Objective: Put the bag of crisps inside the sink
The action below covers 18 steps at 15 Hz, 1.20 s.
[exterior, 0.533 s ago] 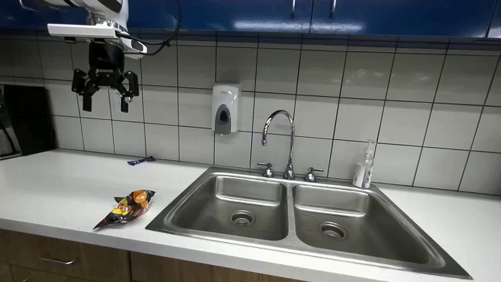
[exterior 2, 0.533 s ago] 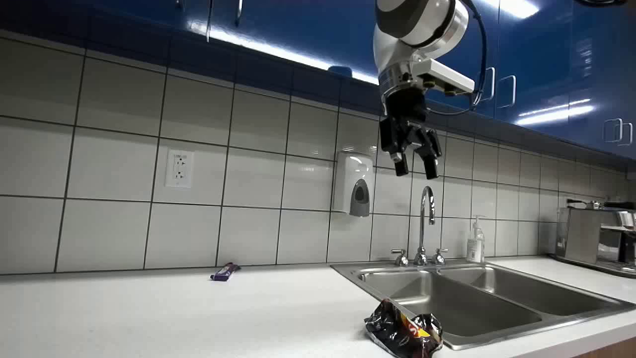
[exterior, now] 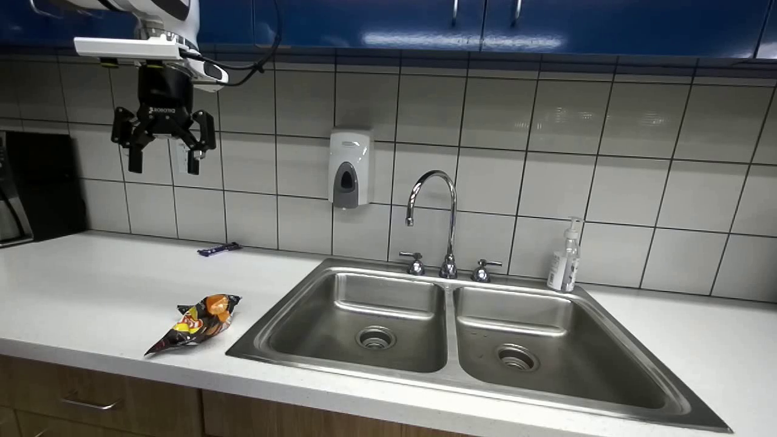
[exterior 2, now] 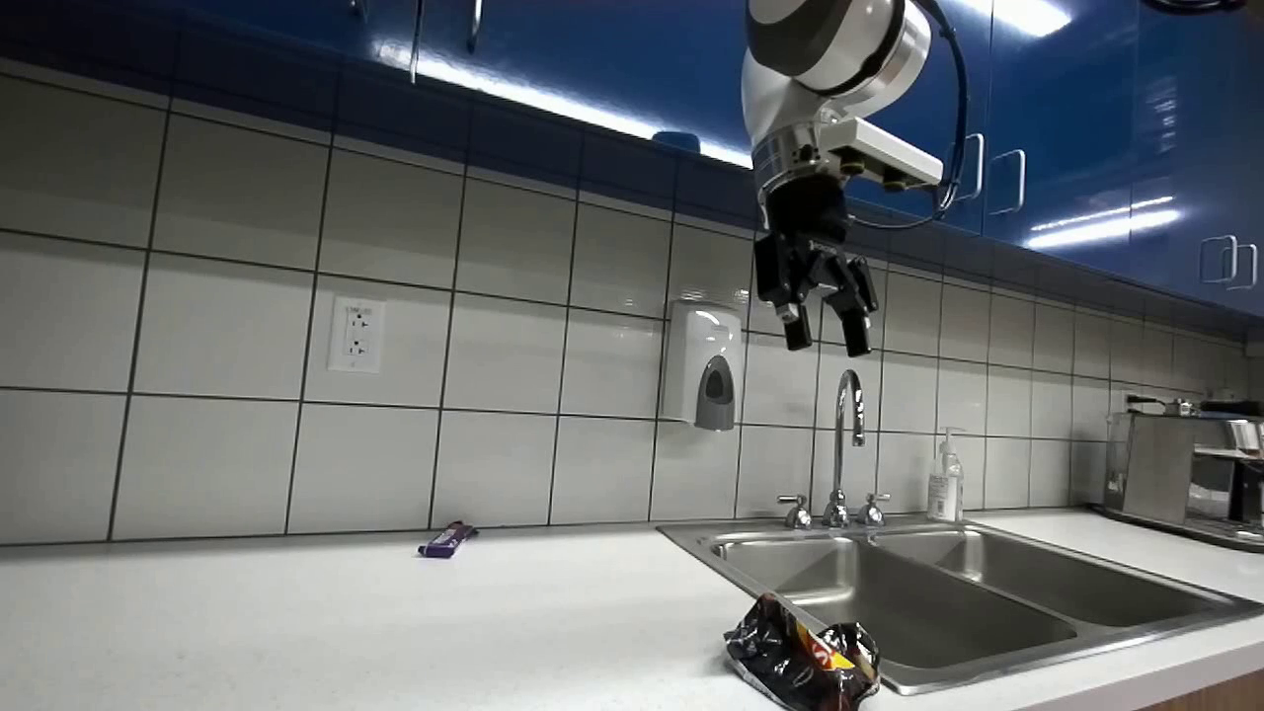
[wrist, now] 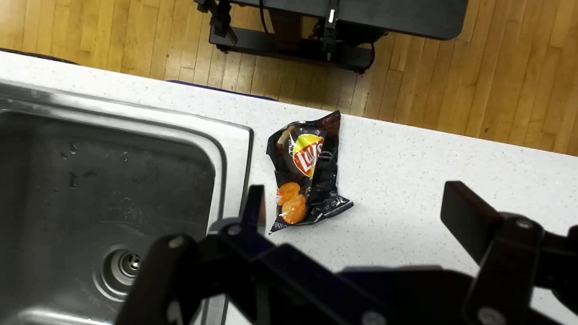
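Observation:
The bag of crisps is a crumpled black Lay's bag with orange crisps printed on it. It lies on the white counter beside the sink, in both exterior views (exterior: pixel 203 321) (exterior 2: pixel 805 660) and in the wrist view (wrist: pixel 311 174). The sink is steel with two basins, in both exterior views (exterior: pixel 450 340) (exterior 2: pixel 948 602). Part of one basin and its rim shows in the wrist view (wrist: pixel 235 171). My gripper (exterior: pixel 164 164) (exterior 2: pixel 828 339) (wrist: pixel 354 198) is open and empty, pointing down, high above the counter and apart from the bag.
A chrome faucet (exterior: pixel 452 224) with two handles stands behind the sink. A clear pump bottle (exterior: pixel 564 261) stands at the sink's back corner. A soap dispenser (exterior: pixel 350 170) hangs on the tiles. A purple wrapped bar (exterior: pixel 218 249) lies near the wall. Blue cabinets (exterior: pixel 376 24) hang above.

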Available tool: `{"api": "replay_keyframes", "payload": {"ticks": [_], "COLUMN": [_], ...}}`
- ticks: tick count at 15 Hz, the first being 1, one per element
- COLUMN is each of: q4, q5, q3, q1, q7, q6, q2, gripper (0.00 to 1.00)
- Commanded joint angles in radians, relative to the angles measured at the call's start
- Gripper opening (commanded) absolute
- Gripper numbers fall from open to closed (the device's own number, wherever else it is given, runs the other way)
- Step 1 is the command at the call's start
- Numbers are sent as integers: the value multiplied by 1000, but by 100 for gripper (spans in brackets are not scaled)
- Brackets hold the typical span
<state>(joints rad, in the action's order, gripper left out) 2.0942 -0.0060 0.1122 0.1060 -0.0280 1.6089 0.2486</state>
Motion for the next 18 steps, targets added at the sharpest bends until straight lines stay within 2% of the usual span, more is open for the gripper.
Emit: {"api": "replay_keyframes", "payload": {"ticks": [1,14,18], "q4": [-2,-2,32], "q5": [0,0,-3], "q3": [-1,-1,-10], "q1": [1,1,-3], "q7": [1,1,-17], "q6": [-2,-2,29], "q2": [-1,-1,-7], "gripper": [100,100,100]}}
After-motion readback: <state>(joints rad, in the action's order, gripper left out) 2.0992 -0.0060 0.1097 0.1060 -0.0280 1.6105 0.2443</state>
